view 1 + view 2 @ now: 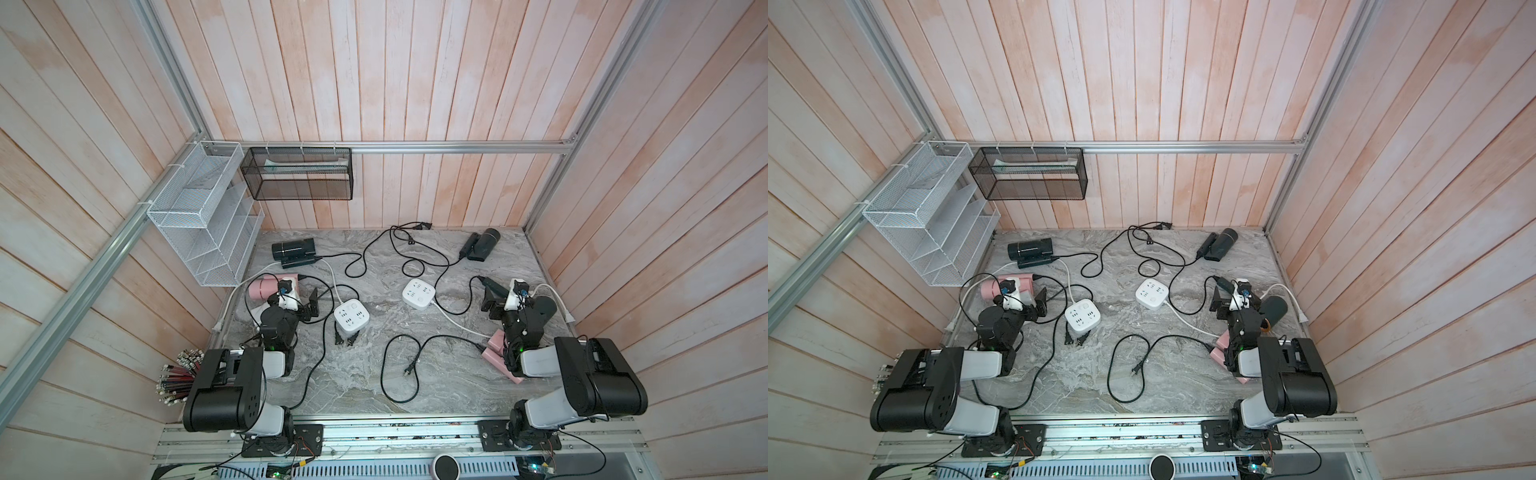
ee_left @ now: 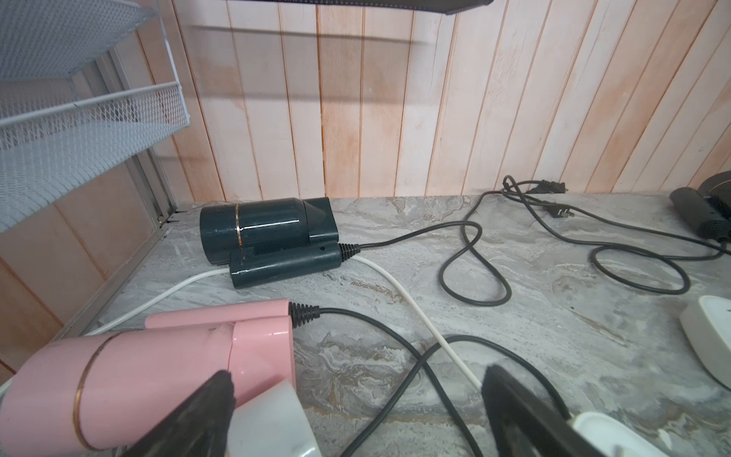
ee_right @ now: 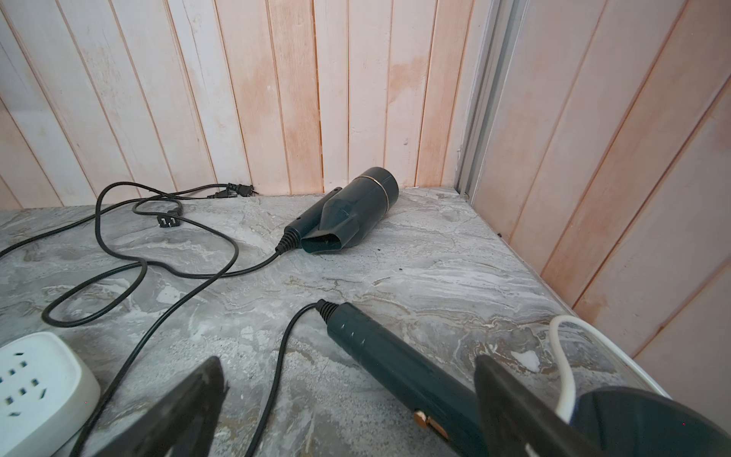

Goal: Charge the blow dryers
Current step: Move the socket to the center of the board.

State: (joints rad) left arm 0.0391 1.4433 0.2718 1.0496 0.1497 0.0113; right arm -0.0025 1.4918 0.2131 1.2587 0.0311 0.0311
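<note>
Several blow dryers lie on the marble table, each with a black cord. A dark one [image 1: 293,249] lies at the back left and another dark one [image 1: 482,243] at the back right. A pink dryer [image 2: 158,372] lies just beside my left gripper [image 2: 358,378], which is open over crossed cords and holds nothing. My right gripper [image 3: 348,364] is open too. The handle of a dark dryer [image 3: 395,364] lies under its gap, close to one finger, not gripped. Another pink dryer [image 1: 498,353] is partly hidden under the right arm.
Two white power strips [image 1: 351,319] [image 1: 419,294] sit mid-table with white leads. Loose plugs lie at the front [image 1: 407,370], by the left strip [image 1: 345,338] and at the back wall [image 1: 424,226]. A white mesh rack [image 1: 199,216] and a black mesh basket [image 1: 297,174] hang at the back left.
</note>
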